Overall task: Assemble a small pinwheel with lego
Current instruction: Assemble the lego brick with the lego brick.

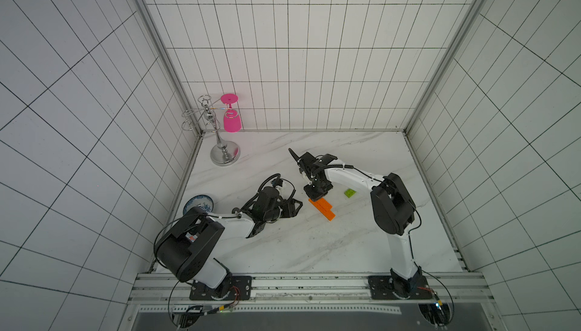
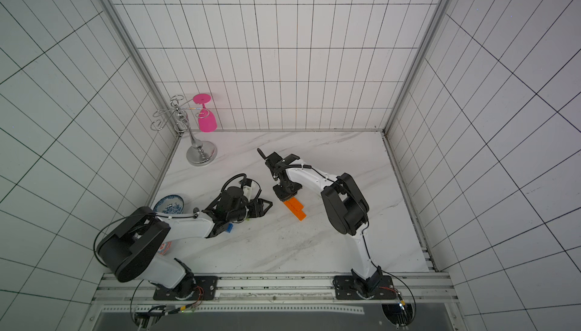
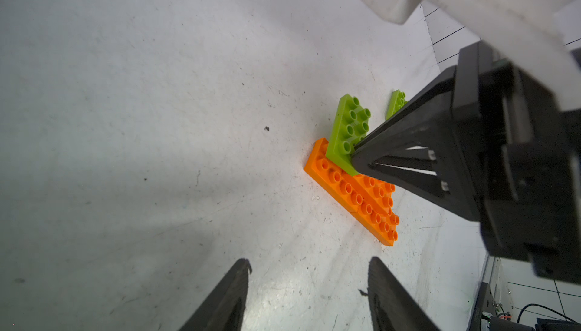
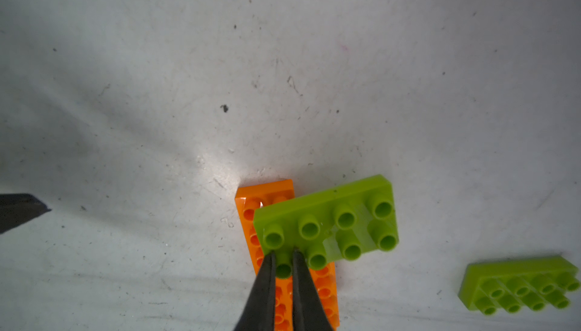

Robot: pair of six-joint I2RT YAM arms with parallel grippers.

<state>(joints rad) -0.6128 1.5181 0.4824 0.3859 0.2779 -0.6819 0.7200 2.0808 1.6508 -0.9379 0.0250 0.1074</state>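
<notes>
On orange stem (image 4: 267, 194), green brick (image 4: 327, 219) in right gripper (image 4: 283, 254)

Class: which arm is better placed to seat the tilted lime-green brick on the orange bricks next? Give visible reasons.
Right, probably. The right gripper pinches the lime-green brick by a stud, tilted over one end of the orange stem; the left gripper stands open, empty, apart.

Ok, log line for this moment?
right gripper: shut on green brick, over orange stem | left gripper: open, empty | spare green brick: lying apart
</notes>
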